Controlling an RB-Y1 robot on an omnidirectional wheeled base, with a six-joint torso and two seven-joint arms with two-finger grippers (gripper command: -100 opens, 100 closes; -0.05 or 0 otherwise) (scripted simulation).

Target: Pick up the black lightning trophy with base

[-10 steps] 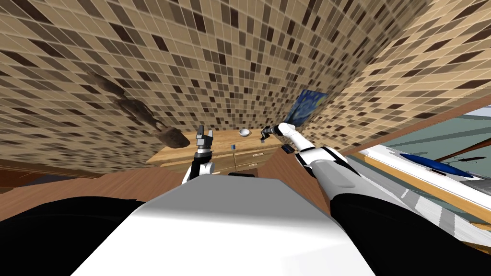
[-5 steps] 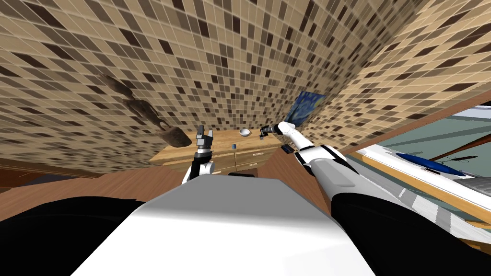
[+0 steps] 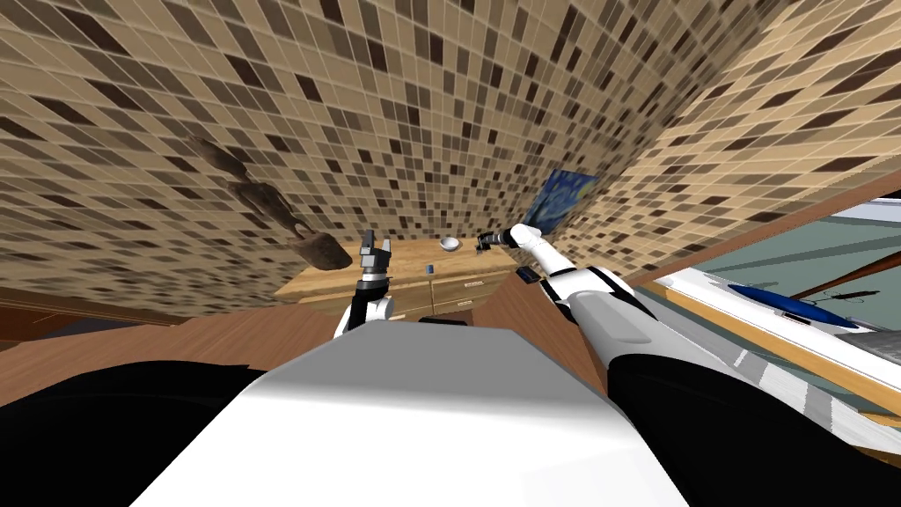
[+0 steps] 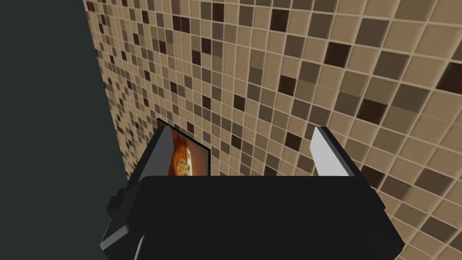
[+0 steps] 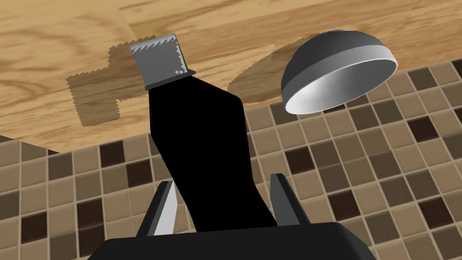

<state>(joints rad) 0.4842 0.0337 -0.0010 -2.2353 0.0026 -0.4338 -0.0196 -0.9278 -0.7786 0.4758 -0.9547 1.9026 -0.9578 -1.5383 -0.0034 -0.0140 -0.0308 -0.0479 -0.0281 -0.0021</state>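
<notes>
Slightly higher than a second ago, the right gripper [image 3: 482, 238] clamps its two fingers on the sides of the black lightning trophy [image 5: 203, 135], over the wooden dresser top [image 5: 270, 27]. The trophy's grey base [image 5: 163, 61] casts a shadow on the wood; whether it touches I cannot tell. A grey bowl [image 5: 338, 72] sits on the same top, just beside it. The left gripper [image 4: 239, 135] hangs raised before the dresser, fingers spread apart
</notes>
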